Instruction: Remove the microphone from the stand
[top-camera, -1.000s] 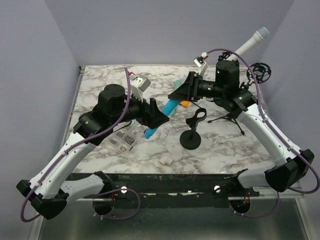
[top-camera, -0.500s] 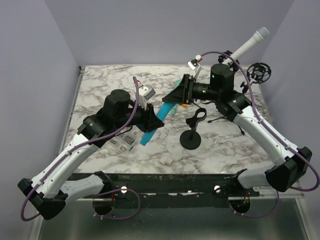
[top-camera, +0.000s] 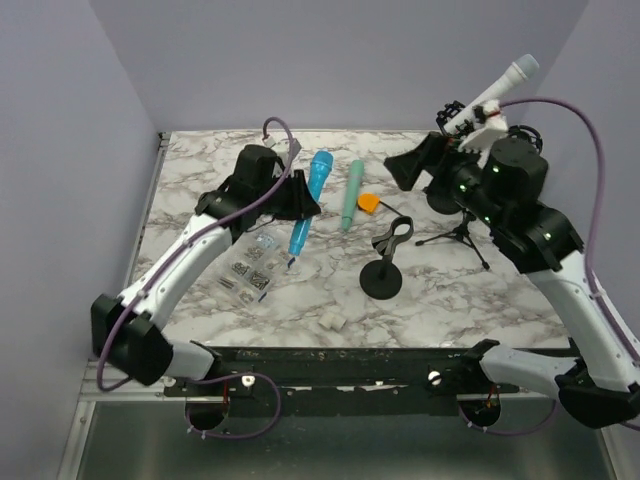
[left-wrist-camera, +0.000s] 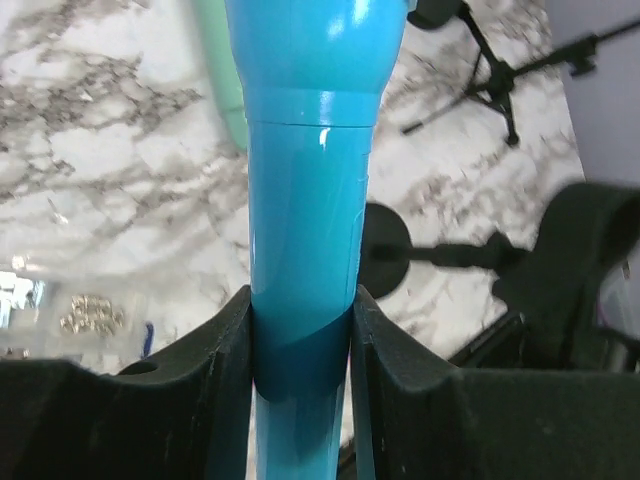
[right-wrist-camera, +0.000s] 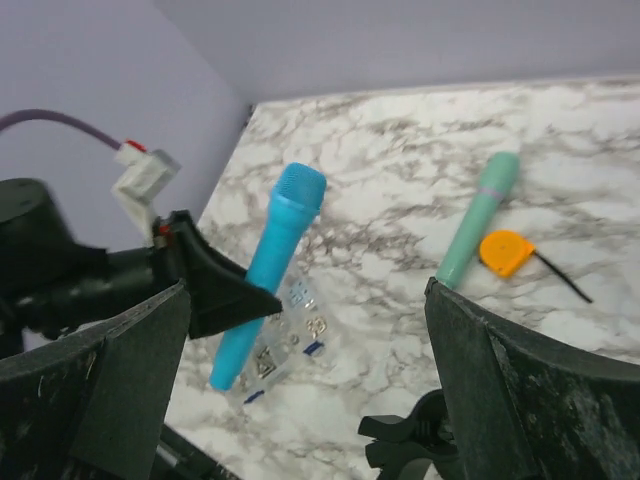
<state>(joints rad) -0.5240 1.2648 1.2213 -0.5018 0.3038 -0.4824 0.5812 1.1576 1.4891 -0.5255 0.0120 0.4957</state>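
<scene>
The left gripper is clamping the lower handle of the blue microphone. Its two black pads are pressing on either side, and the microphone's head is pointing out past the fingertips. The microphone is sitting wholly clear of the stand, which is standing beyond the fingertips and nearer the arm bases, its clip gaping with nothing in it. Just under the microphone's tail, a clear bag of screws is lying on the tabletop; whether the tail is touching it cannot be told. Just past the gripper's fingertips, a green microphone and an orange tape measure are lying flat. Farther out on that side, the right gripper is hanging spread open, holding nothing, near a small tripod. Judging from this, the removal is looking essentially done, and the step in hand is bringing the microphone to a resting place. Doing that well is calling for a firm squeeze on the glossy, slippery-looking handle. It also means lowering the microphone level over a bare patch of tabletop close to the gripper, away from the bag and the green microphone, and letting go only once the weight is resting.
</scene>
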